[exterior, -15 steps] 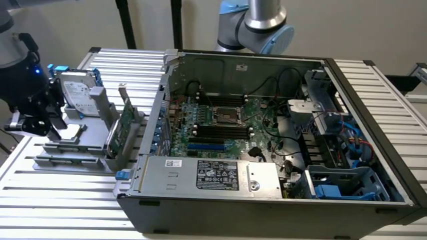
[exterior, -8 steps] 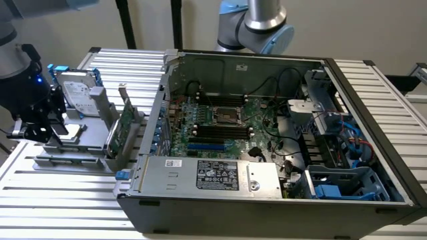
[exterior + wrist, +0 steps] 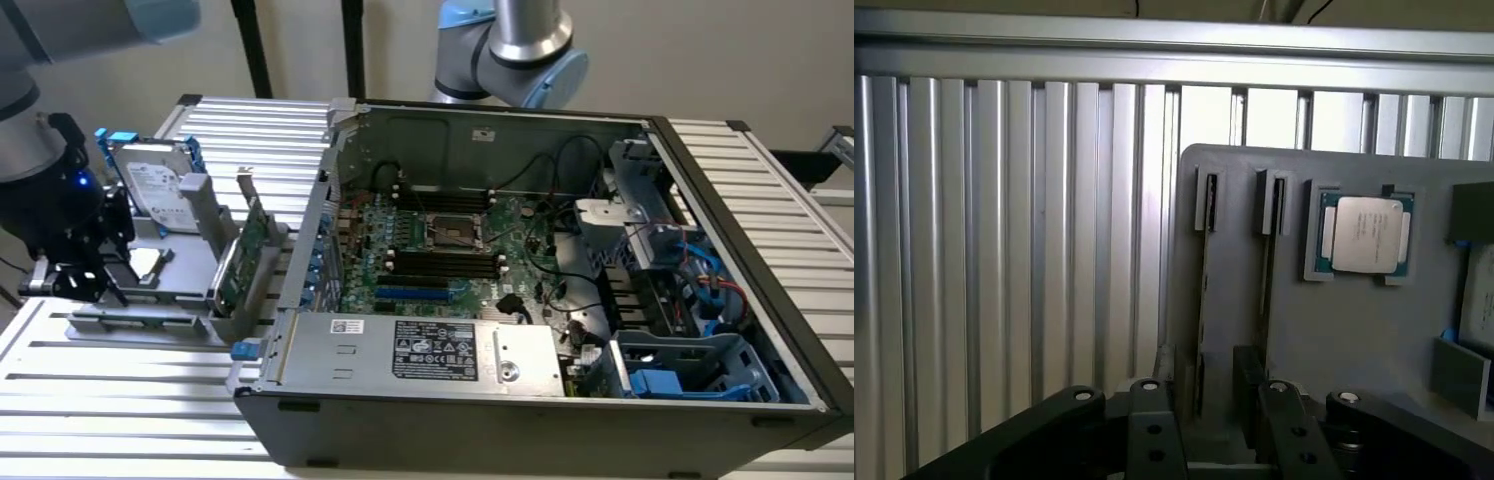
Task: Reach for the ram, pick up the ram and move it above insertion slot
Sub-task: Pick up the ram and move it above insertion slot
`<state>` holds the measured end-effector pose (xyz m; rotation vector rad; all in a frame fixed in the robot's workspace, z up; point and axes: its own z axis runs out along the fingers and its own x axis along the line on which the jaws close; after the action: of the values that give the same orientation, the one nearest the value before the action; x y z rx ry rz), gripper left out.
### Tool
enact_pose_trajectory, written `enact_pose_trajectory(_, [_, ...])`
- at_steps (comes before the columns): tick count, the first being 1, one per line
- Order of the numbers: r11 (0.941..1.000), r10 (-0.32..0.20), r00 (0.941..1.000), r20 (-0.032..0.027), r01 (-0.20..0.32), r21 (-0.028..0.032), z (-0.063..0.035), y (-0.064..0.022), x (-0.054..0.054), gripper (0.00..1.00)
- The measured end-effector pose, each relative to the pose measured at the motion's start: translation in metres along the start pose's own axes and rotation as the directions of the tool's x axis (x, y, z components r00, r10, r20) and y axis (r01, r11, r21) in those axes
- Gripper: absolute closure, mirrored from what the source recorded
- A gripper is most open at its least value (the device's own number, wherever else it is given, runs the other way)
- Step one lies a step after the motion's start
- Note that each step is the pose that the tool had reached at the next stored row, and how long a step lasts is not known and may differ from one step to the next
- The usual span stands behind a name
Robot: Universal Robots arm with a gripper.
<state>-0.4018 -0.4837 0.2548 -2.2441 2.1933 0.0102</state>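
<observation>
While ram (image 3: 1203,300) stands on edge in gray holder (image 3: 1354,340) slot, likely for easy pinching, gripper (image 3: 1216,405) hovers over it at exterior view's left, jaws apart, nothing held.

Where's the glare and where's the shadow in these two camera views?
Exterior view: even room light, the slatted table shines pale, and the near wall of the computer case is in shade. Wrist view: bright streaks of glare run along the table slats, the processor lid gleams, and the gripper sits dark in the foreground.
</observation>
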Motion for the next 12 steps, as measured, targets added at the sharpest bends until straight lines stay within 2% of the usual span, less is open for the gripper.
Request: enact_pose_trajectory(12, [1.0000, 0.008, 1.0000, 0.0000, -0.008, -0.0001, 0.0217, 0.0002, 0.007, 0.64])
